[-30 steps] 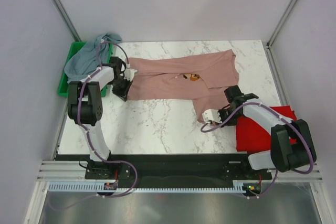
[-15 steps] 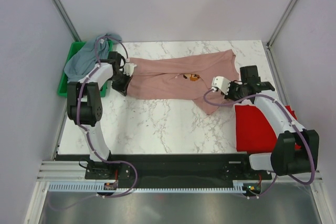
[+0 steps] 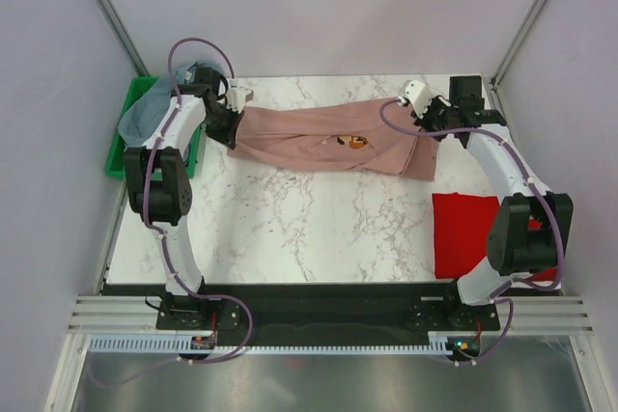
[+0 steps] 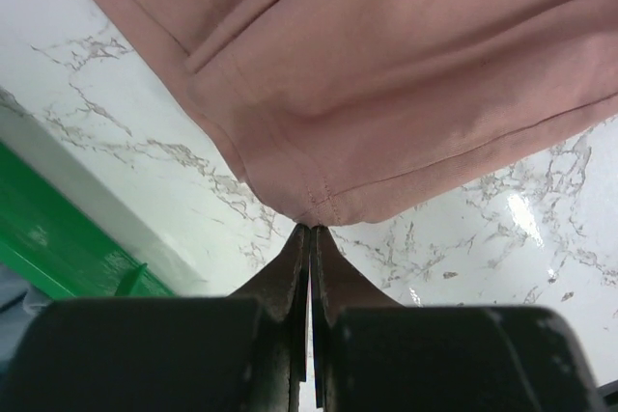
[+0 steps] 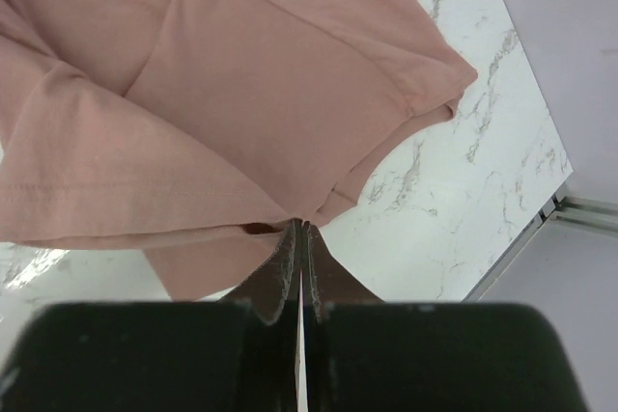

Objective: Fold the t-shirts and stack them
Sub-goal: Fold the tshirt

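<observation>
My left hand (image 4: pixel 311 231) is pinched tight on the stitched hem at one end of the dusty-pink t-shirt (image 3: pixel 309 137), the two fingers pressed together with only the cloth's edge between them. My left arm rises from its base at the near edge, runs up the left side of the bench (image 3: pixel 290 219) and bends at the wrist so the hand points in toward the shirt's left end. My right hand (image 5: pixel 301 227) is just as firmly closed on a fold of the same shirt at its opposite end, near the sleeve. That arm reaches far out to the back right corner, with the wrist turned back toward the middle. Between my two hands the pink shirt lies as one long band across the far half of the bench, its small orange print (image 3: pixel 353 143) facing up right of centre. The red t-shirt (image 3: pixel 471 229) lies flat at the near right, beside my right elbow. The grey-blue t-shirt (image 3: pixel 145 115) is heaped in the green bin (image 3: pixel 120 157) on the bench's back left corner.
</observation>
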### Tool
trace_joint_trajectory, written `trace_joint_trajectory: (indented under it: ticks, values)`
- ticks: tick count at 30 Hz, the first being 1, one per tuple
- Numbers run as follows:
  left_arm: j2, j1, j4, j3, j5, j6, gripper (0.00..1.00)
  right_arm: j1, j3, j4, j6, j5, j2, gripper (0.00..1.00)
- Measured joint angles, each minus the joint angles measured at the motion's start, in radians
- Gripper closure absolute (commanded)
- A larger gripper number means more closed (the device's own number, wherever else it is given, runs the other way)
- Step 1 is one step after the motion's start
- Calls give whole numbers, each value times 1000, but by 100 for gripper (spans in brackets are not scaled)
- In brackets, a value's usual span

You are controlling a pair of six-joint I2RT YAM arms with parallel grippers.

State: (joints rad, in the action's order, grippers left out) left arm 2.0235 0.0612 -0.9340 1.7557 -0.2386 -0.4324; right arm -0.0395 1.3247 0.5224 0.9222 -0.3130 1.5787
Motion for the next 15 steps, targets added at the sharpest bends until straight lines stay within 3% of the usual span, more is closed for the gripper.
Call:
trace_joint_trajectory:
  ticks: [15]
  values:
    - [148,-27,-41,173,6,3,98,31,266,-60,-161,45,292,100]
